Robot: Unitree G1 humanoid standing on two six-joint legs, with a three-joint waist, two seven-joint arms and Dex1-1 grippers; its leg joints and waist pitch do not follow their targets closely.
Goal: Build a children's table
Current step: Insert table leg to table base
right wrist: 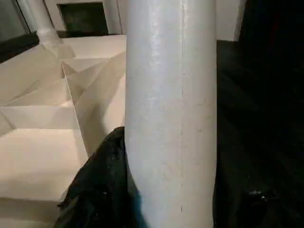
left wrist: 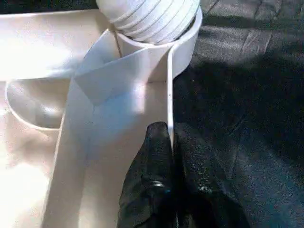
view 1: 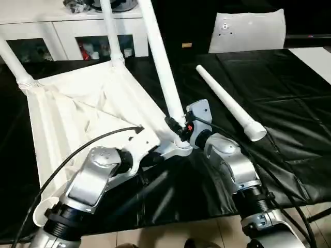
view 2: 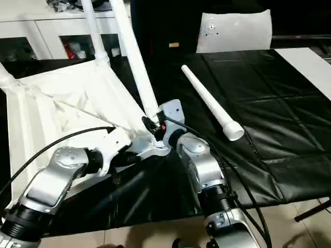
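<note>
One table top (view 1: 77, 108), four legs (view 1: 227, 106), two hands (view 1: 178, 129)

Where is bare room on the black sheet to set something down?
Free: the black sheet right of the loose leg, toward the table's right edge, and the strip behind that leg up to the flat white sheet. Crowded: the near corner of the tabletop, where both pincers work.

A black, creased plastic sheet (view 1: 269, 119) covers the work surface across the middle and right of the frame. Along the upper left stands a white cabinet (view 1: 67, 28) with glass doors, small coloured objects dimly visible behind the panes. At the upper right a flat white sheet (view 1: 248, 31) with a round fitting leans against a dark background, and pale floor tiles (view 1: 207, 232) show along the bottom edge.
</note>
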